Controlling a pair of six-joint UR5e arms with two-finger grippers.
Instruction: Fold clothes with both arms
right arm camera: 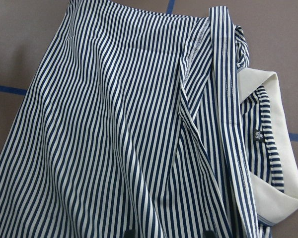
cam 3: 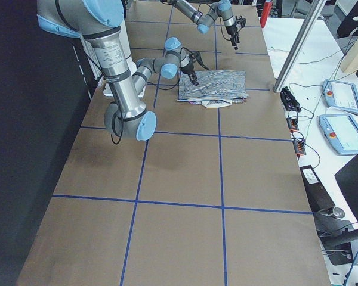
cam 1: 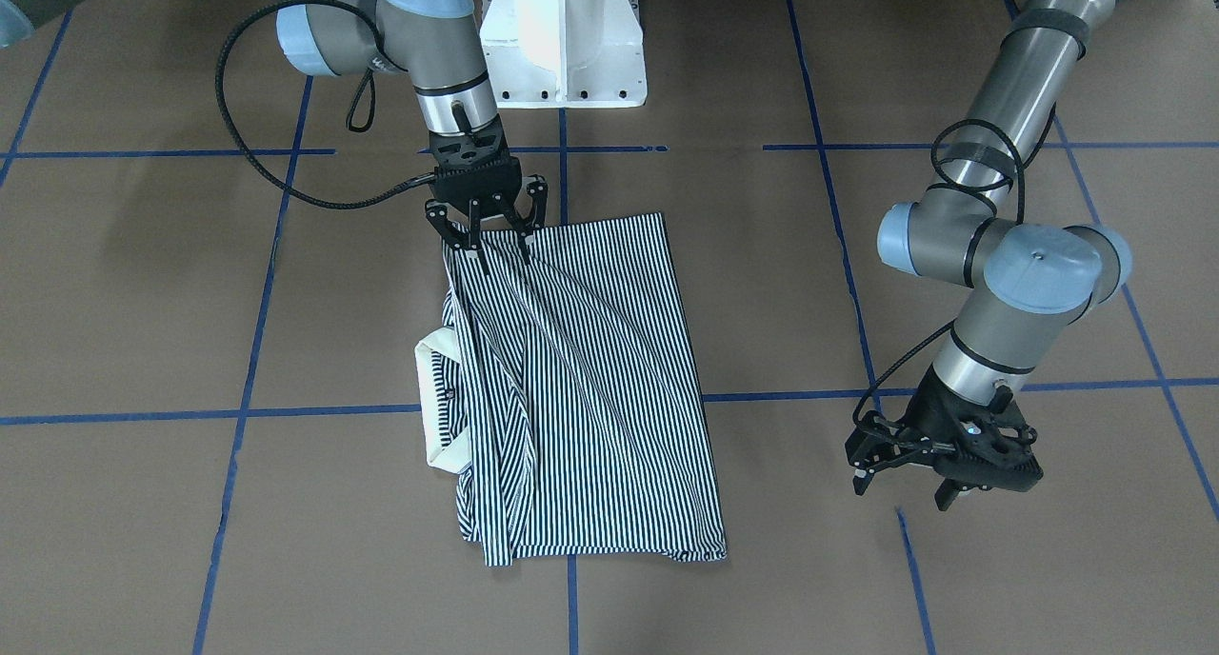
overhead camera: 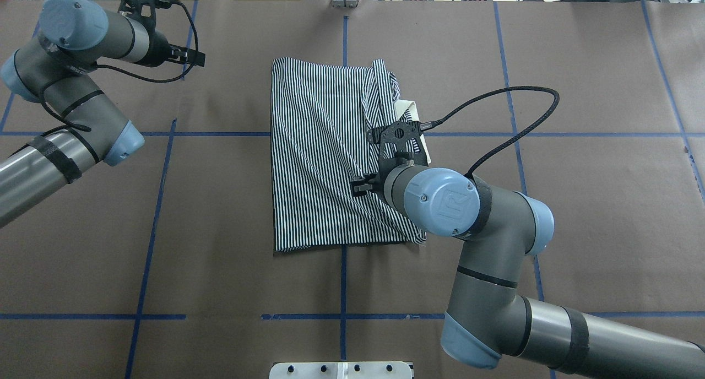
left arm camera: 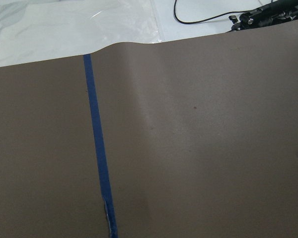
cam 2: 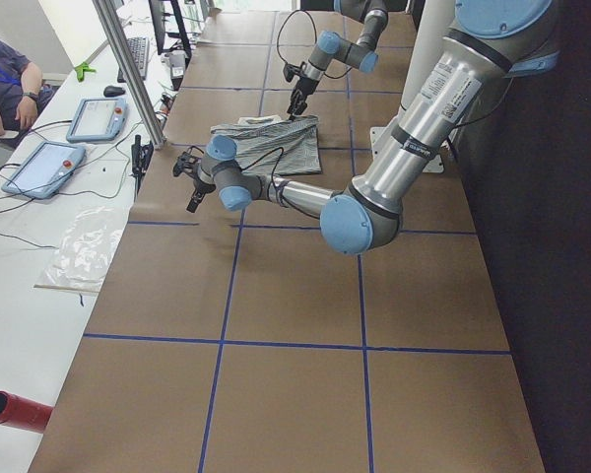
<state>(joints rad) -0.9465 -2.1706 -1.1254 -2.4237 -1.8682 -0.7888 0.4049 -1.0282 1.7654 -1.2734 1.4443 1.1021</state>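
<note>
Right gripper (cam 1: 499, 246) is hovering half open above the middle of the polo shirt (cam 1: 590, 398), holding nothing; pinching just one layer is probably risking unfolding.

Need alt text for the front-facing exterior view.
A striped polo shirt lies folded into a rough rectangle on the brown table, cream collar poking out on the view's left. The right gripper is open above the middle of the shirt; the left gripper hovers at the view's right, apart from the shirt.
</note>
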